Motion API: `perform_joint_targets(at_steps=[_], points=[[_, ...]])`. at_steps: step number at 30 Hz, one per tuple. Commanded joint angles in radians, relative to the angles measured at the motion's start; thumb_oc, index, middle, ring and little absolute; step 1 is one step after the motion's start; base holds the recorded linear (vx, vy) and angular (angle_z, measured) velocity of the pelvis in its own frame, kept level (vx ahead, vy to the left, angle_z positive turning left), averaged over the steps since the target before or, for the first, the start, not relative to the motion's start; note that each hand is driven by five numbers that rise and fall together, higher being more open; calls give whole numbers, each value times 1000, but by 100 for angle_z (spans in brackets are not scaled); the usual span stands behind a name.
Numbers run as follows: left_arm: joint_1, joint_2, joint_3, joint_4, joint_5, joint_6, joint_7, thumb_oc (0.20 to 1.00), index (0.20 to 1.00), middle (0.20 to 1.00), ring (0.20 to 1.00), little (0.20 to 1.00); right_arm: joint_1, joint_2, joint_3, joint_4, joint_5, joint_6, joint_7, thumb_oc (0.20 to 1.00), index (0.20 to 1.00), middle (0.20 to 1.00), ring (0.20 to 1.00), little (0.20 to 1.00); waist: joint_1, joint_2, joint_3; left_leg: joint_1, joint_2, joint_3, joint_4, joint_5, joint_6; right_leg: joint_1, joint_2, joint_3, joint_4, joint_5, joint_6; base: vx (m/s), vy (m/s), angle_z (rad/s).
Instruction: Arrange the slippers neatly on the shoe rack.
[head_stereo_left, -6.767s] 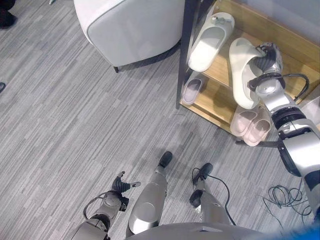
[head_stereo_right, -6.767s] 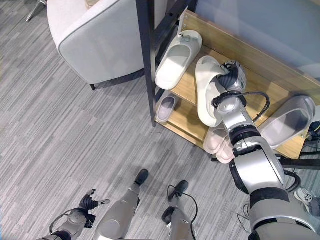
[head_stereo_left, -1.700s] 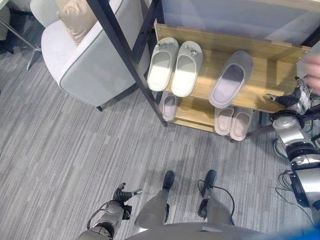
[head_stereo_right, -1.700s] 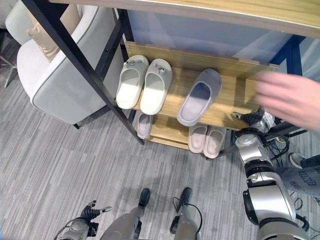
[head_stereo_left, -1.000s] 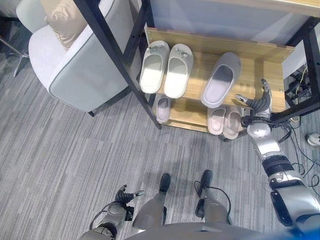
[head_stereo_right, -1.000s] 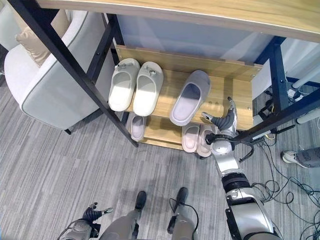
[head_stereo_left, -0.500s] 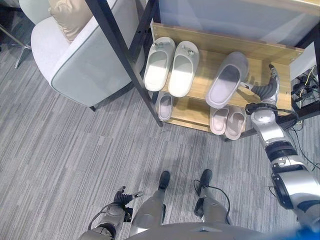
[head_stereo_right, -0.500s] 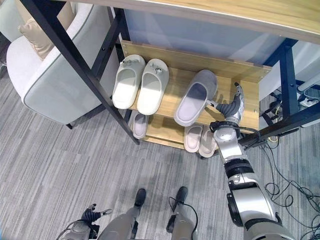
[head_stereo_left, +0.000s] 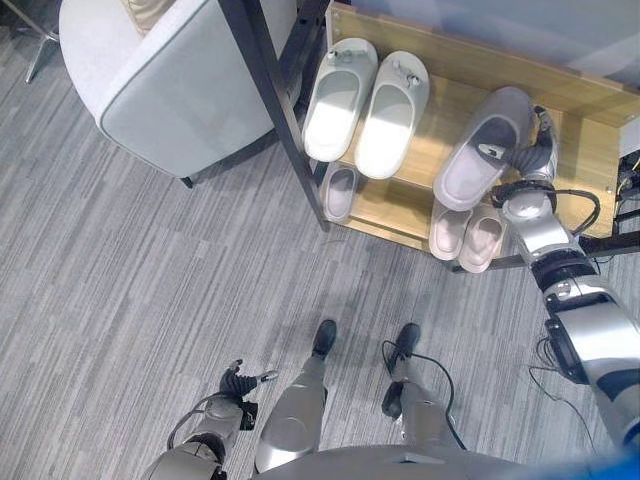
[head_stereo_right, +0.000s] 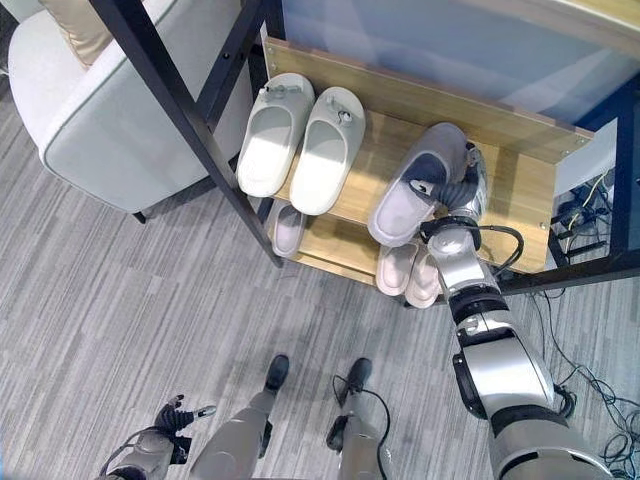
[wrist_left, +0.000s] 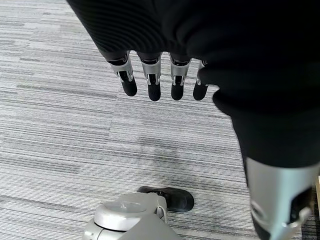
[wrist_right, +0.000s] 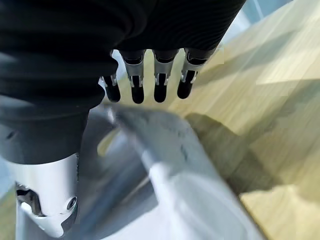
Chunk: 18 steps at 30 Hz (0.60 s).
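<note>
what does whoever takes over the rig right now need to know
Right hand: at the grey slipper on the rack's upper shelf; thumb inside it, grip unclear.
Left hand: open, idle, low over the floor.
Done: white pair sits side by side on that shelf; a pink pair below.
Left: the grey slipper lies angled, overhanging the front edge; straighten it.

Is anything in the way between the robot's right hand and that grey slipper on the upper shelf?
Nothing visible. The right hand is already at the grey slipper, with its fingers straight above the rim. The cream slippers sit well off to the left.
</note>
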<state>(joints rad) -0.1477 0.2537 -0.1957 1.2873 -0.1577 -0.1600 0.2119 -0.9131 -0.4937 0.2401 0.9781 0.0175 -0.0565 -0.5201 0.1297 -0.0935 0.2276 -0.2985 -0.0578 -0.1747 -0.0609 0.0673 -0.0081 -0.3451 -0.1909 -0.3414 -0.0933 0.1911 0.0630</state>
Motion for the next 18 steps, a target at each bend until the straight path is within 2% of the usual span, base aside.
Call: perform_joint_targets(at_steps=[1, 2, 4, 5, 6, 13, 18], points=[[-29, 32, -32, 74, -30, -11, 25, 1000, 1000, 1000, 1000, 1000, -59, -80, 36, 21, -12, -7, 8, 1000, 1000, 1000, 1000, 1000, 27, -17, 0, -29, 6, 6, -26, -29, -43, 138, -58, -18, 16, -108, 119, 10, -3, 4], [-30, 32, -32, 74, -30, -11, 25, 1000, 1000, 1000, 1000, 1000, -60, -80, 36, 22, -12, -8, 8, 1000, 1000, 1000, 1000, 1000, 27, -17, 0, -29, 6, 6, -26, -29, -43, 138, -58, -18, 16, -108, 119, 13, -1, 3], [-24, 35, -33, 76, -27, -11, 23, 1000, 1000, 1000, 1000, 1000, -76, -90, 67, 57, -44, 3, 17, 445, 445, 445, 445, 445, 32, -20, 1, -30, 7, 5, -26, -28, -44, 140, -57, -23, 15, -109, 120, 0, 0, 0], [-23, 37, -33, 75, -25, -12, 23, 1000, 1000, 1000, 1000, 1000, -82, -95, 77, 72, -55, 5, 18, 256, 256, 256, 256, 256, 33, -21, 1, -30, 7, 4, -26, -28, -45, 141, -57, -24, 15, -109, 120, 19, -1, 4], [-24, 41, -33, 75, -20, -12, 23, 1000, 1000, 1000, 1000, 1000, -93, -108, 100, 104, -90, 14, 20, 200, 200, 200, 200, 200, 40, -23, 2, -30, 7, 0, -26, -29, -45, 142, -58, -29, 15, -109, 121, 7, 0, 4], [-35, 34, -22, 62, 2, -12, 32, 1000, 1000, 1000, 1000, 1000, -61, -132, 105, 27, -203, 28, -42, 200, 200, 200, 200, 200, 40, -18, 1, -27, 7, -7, -26, -28, -48, 150, -59, -37, 23, -118, 121, 1, 0, 1], [-49, 23, 1, 55, 38, -7, 33, 1000, 1000, 1000, 1000, 1000, 61, -160, 44, -188, -294, 23, -83, 200, 200, 200, 200, 200, 27, -9, -6, -15, 10, -7, -26, -36, -47, 158, -62, -40, 39, -132, 120, -10, -1, 5]])
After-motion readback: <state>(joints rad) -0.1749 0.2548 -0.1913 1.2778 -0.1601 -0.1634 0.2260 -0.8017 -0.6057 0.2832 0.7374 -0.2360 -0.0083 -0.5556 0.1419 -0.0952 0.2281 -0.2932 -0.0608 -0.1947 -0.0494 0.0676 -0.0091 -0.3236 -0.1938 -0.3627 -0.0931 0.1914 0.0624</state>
